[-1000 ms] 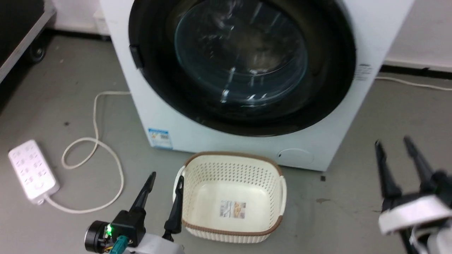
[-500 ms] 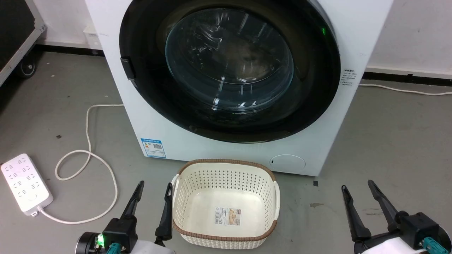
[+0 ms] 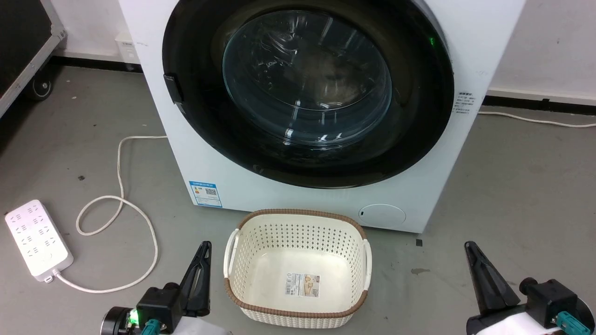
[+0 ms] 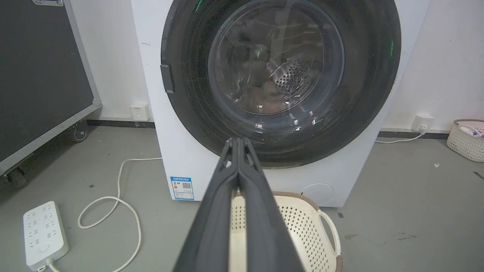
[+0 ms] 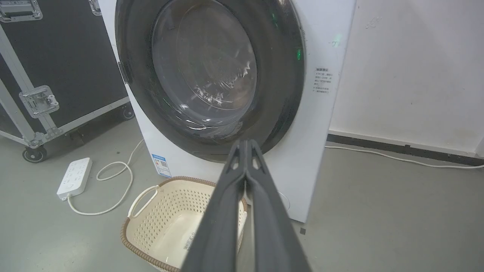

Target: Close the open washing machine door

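Underfoot, a grey concrete floor [image 3: 512, 186] is seen, marked with a few small dark spots, and it is bounded at the back by a white wall [image 3: 549, 42] with a dark skirting. A black flight case [image 5: 56, 56] on castors is parked to the left of a white washing machine [image 3: 298, 204]. A white power strip [image 3: 37, 239] is laid on the floor at the left, and its looped cord [image 3: 121, 204] is trailed towards the machine.

The washing machine door [image 3: 419, 116] is found flush against the machine's front, its glossy black ring spread across nearly the whole width, with the glass window [image 3: 307, 79] bulging at its centre. Through the glass, in the left wrist view, a brownish heap [image 4: 264, 98] is made out in the drum; what it is cannot be told.

A cream perforated basket [image 3: 298, 215] with a brown rim is set on the floor just in front of the machine, and a paper label [image 3: 302, 284] is stuck to its bottom. A second pale basket [image 4: 467, 141] is placed by the wall at the far right.

The left pincer [image 3: 205, 246] is held closed on nothing just beside the basket's left handle. The right pincer [image 3: 470, 246] is likewise pressed closed and empty, well apart from the basket.
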